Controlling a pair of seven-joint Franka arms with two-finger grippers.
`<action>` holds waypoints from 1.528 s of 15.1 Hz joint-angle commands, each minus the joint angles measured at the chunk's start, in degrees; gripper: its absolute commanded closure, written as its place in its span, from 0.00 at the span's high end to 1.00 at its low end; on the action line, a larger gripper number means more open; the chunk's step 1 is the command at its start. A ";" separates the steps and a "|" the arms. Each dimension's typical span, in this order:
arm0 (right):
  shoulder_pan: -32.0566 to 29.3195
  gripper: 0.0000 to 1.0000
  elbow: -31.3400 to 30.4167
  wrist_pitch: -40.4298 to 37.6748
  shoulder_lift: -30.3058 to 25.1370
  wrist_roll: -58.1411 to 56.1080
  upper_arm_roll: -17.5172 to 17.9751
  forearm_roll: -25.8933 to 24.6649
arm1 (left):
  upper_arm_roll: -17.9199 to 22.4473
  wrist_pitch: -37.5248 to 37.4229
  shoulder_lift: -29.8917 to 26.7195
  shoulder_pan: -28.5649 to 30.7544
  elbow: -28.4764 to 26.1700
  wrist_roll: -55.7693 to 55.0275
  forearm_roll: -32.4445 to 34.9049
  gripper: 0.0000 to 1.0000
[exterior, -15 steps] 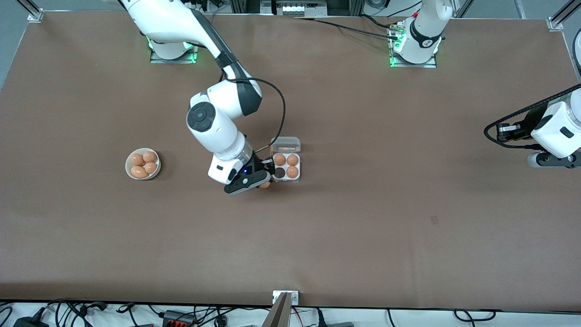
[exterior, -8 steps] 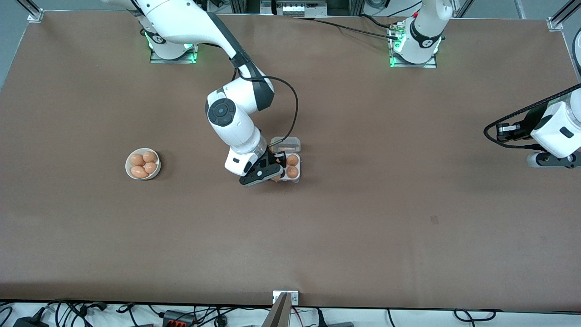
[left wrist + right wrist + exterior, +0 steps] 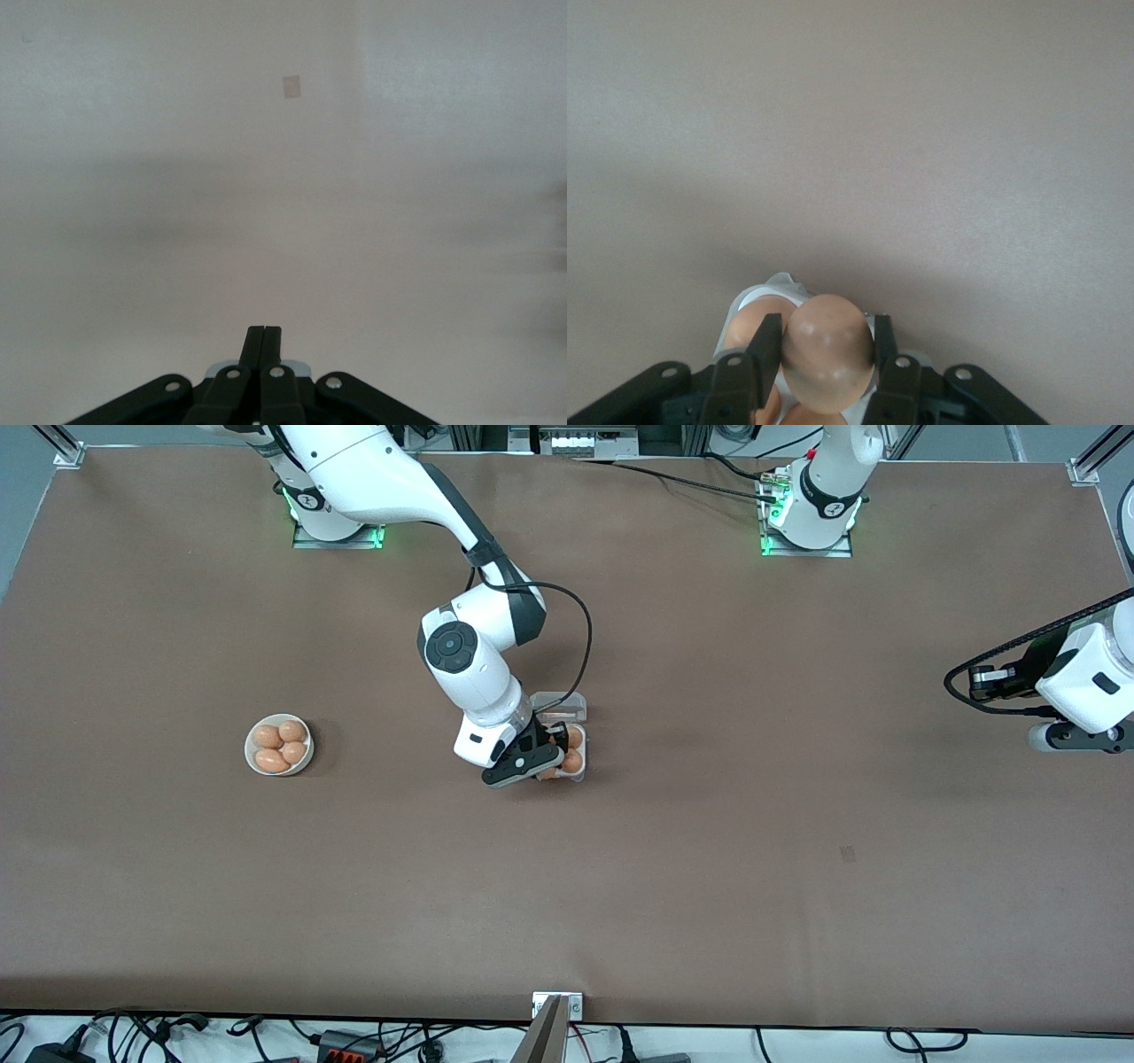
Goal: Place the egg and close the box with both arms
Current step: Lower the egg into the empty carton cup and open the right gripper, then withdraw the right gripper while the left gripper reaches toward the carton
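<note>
The clear egg box (image 3: 580, 755) lies in the middle of the table with its lid (image 3: 567, 707) open flat. Two brown eggs show in it at the side toward the left arm's end. My right gripper (image 3: 542, 766) is over the box, shut on a brown egg (image 3: 827, 352). In the right wrist view the box (image 3: 749, 299) and another egg show just under the held egg. My left gripper (image 3: 264, 332) is shut and empty, up over bare table at the left arm's end, and that arm waits.
A round white bowl (image 3: 251, 760) with several brown eggs stands toward the right arm's end of the table. A small dark mark (image 3: 848, 855) is on the brown table cover.
My right gripper has moved with the egg from beside the box to over it, and now hides the empty cell. The left arm has not moved.
</note>
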 commanded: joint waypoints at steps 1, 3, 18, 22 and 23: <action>0.79 0.18 -0.24 1.13 0.05 0.83 -0.71 -0.48 | 0.23 -1.32 0.78 -0.16 1.94 1.17 -0.35 0.01; 0.79 0.19 -0.33 1.05 0.14 0.56 -0.71 -0.48 | 0.23 -1.32 0.78 -0.25 1.94 1.17 -0.35 0.01; 0.27 1.00 -0.07 -1.05 -0.03 0.56 -0.80 -0.40 | 0.23 -1.32 0.78 -0.16 1.94 1.26 -0.52 0.02; -0.09 1.00 3.88 -16.66 -4.94 0.47 -5.71 -0.40 | 0.23 -1.40 0.78 -0.25 1.94 1.26 -0.61 0.02; -0.09 1.00 5.46 -21.41 -6.00 0.39 -7.99 -0.40 | 0.23 -1.40 0.78 -0.25 1.94 1.17 -0.61 0.02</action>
